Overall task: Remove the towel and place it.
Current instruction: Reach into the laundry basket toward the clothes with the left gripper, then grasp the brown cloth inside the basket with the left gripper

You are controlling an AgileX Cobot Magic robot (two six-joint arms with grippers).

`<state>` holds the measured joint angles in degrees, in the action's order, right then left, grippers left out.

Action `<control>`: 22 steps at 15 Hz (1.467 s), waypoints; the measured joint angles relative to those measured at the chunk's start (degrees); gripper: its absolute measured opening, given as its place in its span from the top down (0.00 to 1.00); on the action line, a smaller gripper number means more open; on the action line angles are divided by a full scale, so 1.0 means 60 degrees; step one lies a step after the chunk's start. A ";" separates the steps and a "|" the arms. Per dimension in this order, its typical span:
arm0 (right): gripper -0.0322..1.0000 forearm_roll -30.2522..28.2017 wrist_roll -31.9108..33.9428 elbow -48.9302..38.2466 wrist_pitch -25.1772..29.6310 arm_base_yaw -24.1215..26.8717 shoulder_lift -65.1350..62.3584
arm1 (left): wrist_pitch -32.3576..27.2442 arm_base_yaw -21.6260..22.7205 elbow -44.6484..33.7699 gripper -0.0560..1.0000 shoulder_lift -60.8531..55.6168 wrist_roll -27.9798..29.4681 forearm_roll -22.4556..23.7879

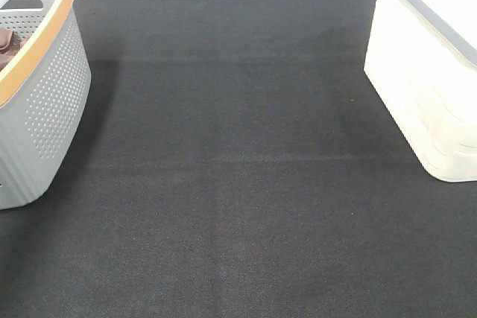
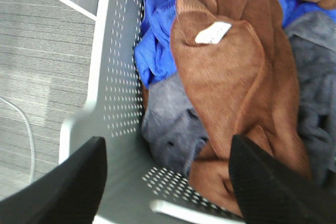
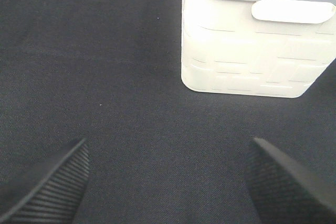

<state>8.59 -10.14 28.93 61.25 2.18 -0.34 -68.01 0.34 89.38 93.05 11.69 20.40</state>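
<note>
A brown towel with a white label lies in the grey perforated basket, on top of blue and grey cloths. In the high view the basket has an orange rim and stands at the left edge; a bit of brown towel shows inside. My left gripper is open above the basket's contents, one finger near the brown towel, the other over the basket wall. My right gripper is open and empty above the black mat, facing the white bin. Neither gripper shows in the high view.
A white bin with a grey rim stands at the right of the black mat. Beyond the basket, the left wrist view shows grey floor and a white cable.
</note>
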 joint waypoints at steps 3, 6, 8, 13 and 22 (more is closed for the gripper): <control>0.22 0.0000 0.0000 0.0000 0.0000 0.0000 0.0000 | 0.0286 0.0019 0.0286 0.34 0.0640 -0.0869 0.1146; 0.22 0.0000 0.0000 0.0000 0.0000 0.0000 0.0000 | 0.0630 0.0449 0.0286 0.34 0.1050 -0.0306 0.0993; 0.22 0.0000 0.0000 0.0000 0.0000 0.0000 0.0000 | 0.0668 0.0898 0.0286 0.34 0.1356 0.0344 0.0401; 0.22 0.0000 0.0000 0.0000 0.0000 0.0000 0.0000 | 0.1833 0.1805 0.0286 0.34 0.2168 0.0754 -0.2101; 0.22 0.0000 0.0000 0.0000 0.0000 0.0000 0.0000 | 0.3485 0.2464 0.0334 0.34 0.2607 0.1089 -0.4832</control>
<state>8.59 -10.14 28.93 61.25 2.18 -0.34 -47.10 15.13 91.39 108.69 18.22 -8.59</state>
